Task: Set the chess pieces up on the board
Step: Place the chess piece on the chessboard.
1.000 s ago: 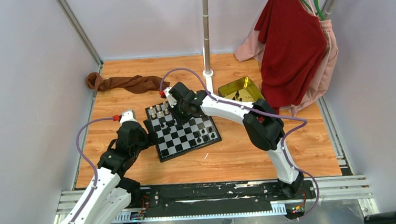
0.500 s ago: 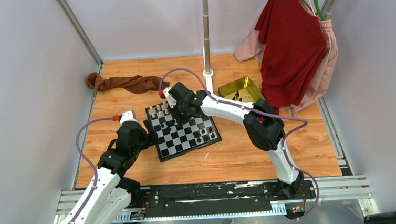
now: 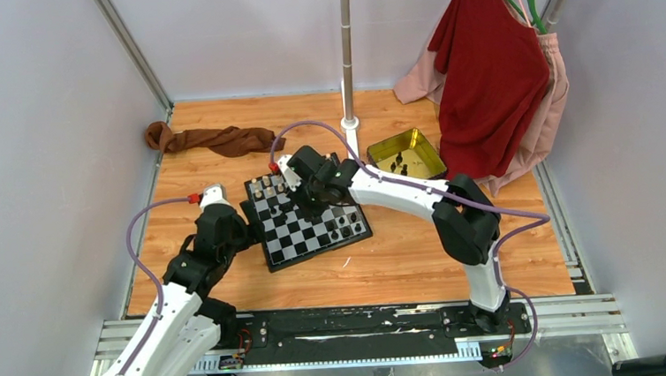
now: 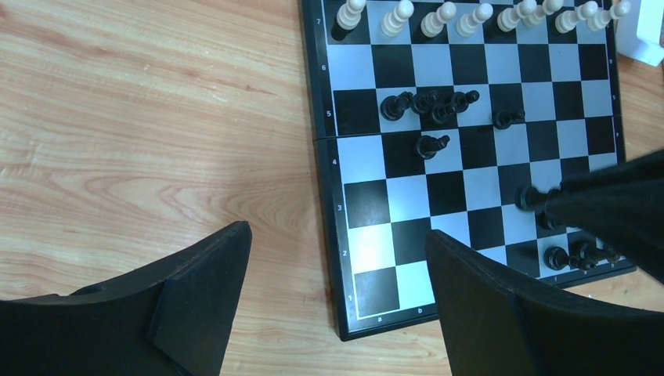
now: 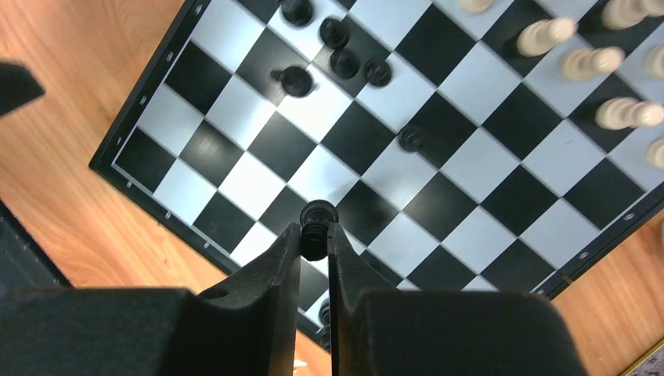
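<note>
The checkered board (image 3: 291,244) lies at the table's middle. A row of cream pieces (image 4: 438,19) stands along its far edge. Several black pieces (image 4: 431,106) cluster mid-board, and more (image 4: 575,254) stand near its right edge. My right gripper (image 5: 314,235) is shut on a black piece (image 5: 317,219) and holds it above the board (image 5: 235,184) near its edge; it also shows from above (image 3: 308,200). My left gripper (image 4: 337,251) is open and empty, its fingers (image 4: 203,290) straddling the board's near-left corner (image 4: 348,313). The left gripper sits beside the board's left edge (image 3: 241,219).
A yellow-gold tin (image 3: 429,159) with a few pieces in it sits right of the board. A brown cloth (image 3: 211,139) lies at the back left. A metal pole (image 3: 347,54) stands behind the board. Red and pink clothes (image 3: 494,70) hang at the back right.
My right gripper has moved toward the near right side of the board with the black piece in it. The left arm has not moved.
</note>
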You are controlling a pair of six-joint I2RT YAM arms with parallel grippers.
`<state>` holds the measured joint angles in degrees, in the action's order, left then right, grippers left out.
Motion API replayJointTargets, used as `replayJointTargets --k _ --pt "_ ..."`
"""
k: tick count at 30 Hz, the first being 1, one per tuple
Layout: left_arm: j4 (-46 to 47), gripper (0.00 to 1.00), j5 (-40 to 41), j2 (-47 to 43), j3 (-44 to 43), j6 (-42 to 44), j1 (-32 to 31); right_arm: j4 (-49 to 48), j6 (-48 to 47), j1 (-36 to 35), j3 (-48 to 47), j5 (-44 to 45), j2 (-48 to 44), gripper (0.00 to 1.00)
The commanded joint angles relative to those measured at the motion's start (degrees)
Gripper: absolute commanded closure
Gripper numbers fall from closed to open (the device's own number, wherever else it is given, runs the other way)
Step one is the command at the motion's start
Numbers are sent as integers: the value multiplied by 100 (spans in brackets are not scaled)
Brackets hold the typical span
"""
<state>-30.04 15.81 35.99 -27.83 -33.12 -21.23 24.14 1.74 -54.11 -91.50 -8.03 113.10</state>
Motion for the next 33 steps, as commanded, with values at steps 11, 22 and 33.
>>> replayJointTargets --k 11,22,33 --pt "-33 12 93 -183 6 -75 -56 358 278 -554 774 154 -530 100" --pt "-16 12 71 -213 15 -86 -56 437 345 -627 683 122 -339 100" --pt "51 12 62 -158 58 -54 -56 440 373 -645 602 84 -154 100"
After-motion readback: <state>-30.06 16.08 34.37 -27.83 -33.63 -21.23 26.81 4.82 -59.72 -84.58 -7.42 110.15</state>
